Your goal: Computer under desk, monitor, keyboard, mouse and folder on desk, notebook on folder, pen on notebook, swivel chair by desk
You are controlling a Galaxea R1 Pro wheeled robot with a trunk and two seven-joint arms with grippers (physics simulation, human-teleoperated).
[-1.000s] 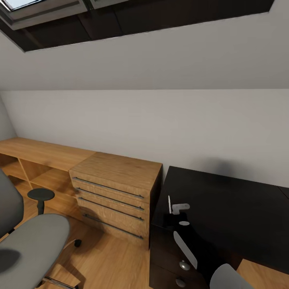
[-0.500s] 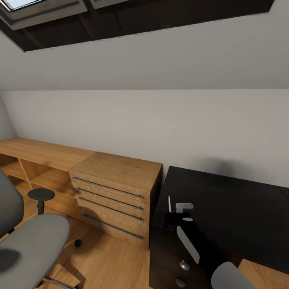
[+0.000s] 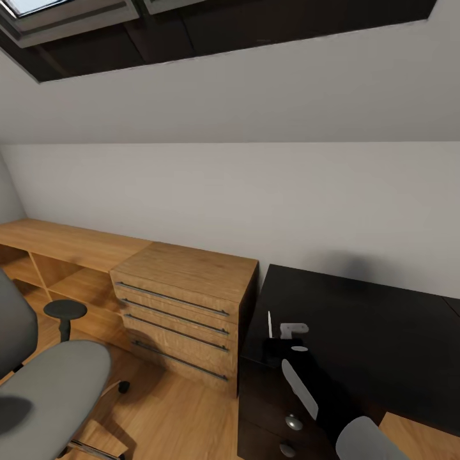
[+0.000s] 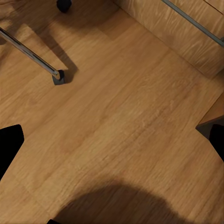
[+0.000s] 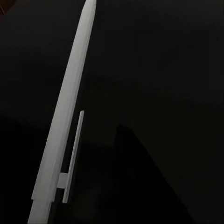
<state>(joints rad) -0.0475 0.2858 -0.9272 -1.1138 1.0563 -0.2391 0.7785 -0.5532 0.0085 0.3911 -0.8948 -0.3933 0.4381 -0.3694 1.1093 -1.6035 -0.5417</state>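
One right hand [image 3: 276, 342] over desk [image 3: 370, 332] corner | not grasping pen [image 3: 269, 324] | left hand state unclear

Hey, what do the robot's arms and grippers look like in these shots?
The right arm is black with smooth pale grey oval cover panels, and a small light grey bracket sits near its wrist end. The left gripper has plain matte black fingertips.

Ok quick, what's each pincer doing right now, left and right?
Left pincer: open, empty, over the wooden floor.
Right pincer: apparently closed and empty, beside the pen, above the desk.
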